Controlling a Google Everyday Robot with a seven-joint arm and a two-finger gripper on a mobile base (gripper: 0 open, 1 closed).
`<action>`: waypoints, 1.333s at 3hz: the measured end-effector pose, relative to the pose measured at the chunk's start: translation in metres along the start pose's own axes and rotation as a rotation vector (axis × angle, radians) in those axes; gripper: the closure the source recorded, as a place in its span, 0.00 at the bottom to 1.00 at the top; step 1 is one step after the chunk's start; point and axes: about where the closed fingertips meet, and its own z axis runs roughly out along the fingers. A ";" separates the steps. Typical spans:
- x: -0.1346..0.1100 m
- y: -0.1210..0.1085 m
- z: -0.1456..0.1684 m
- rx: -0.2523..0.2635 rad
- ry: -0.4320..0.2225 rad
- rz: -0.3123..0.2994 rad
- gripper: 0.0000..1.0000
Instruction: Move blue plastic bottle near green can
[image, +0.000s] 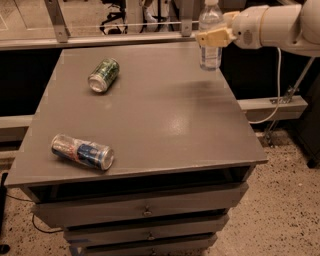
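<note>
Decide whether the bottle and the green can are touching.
Apart. The camera view shows bare table between the green can, lying at the left, and the bottle at the back right, where the gripper clasps it.

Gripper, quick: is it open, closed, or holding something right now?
Gripper: closed on the blue plastic bottle, gripping it around the upper body, above the far right corner of the table.
</note>
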 end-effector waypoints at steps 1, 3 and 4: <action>-0.010 -0.005 -0.003 0.010 -0.015 -0.010 1.00; -0.022 0.046 0.041 -0.049 -0.097 0.049 1.00; -0.037 0.087 0.094 -0.109 -0.158 0.103 1.00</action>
